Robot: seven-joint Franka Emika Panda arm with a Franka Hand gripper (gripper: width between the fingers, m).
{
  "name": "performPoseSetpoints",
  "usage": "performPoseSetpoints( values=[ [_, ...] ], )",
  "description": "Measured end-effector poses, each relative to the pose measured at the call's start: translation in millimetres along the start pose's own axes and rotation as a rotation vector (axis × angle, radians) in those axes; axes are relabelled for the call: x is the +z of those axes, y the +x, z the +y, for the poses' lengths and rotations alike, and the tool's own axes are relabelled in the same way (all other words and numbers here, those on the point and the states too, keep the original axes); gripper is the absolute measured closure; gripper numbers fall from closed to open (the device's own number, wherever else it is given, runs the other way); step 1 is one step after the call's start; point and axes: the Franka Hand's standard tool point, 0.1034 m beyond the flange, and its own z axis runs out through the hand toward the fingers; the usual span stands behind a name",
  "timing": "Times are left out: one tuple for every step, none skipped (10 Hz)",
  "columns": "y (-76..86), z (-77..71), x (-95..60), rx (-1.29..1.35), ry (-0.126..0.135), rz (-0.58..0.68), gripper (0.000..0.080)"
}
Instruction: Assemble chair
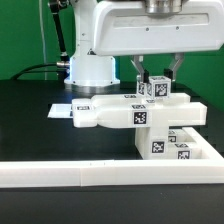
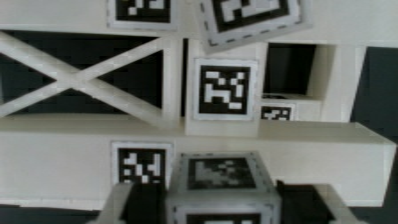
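My gripper (image 1: 158, 80) is shut on a small white tagged cube (image 1: 156, 88) and holds it just above the partly joined chair (image 1: 120, 115). The chair's white blocky pieces, with black-and-white tags, lie on the black table. In the wrist view the cube (image 2: 222, 178) sits between my dark fingers (image 2: 135, 205), with the gripper (image 2: 219, 203) over a flat chair panel (image 2: 71, 150). Beyond it are a cross-braced chair piece (image 2: 89, 80) and a tagged upright piece (image 2: 222, 90). The cube's underside is hidden.
A long low white border rail (image 1: 90, 177) runs along the front of the table. A thin flat white board (image 1: 58, 110) lies at the exterior view's left of the chair. The robot's base (image 1: 90, 68) stands behind.
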Motion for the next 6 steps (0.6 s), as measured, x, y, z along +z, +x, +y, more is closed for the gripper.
performPoseSetpoints(
  values=[
    [-0.2,-0.1,1.2,0.0,-0.001,-0.002,0.0509],
    [-0.3,-0.1,2.0,0.0,-0.001,-0.002,0.0509],
    [-0.5,0.3,3.4,0.0,-0.002,-0.004,0.0509],
    [-0.4,0.6,4.6,0.001,-0.003,-0.004,0.0509],
    [-0.2,1.0,5.7,0.001,-0.005,-0.003,0.0509],
    [0.0,1.4,6.5,0.001,-0.006,-0.002,0.0509]
  ],
)
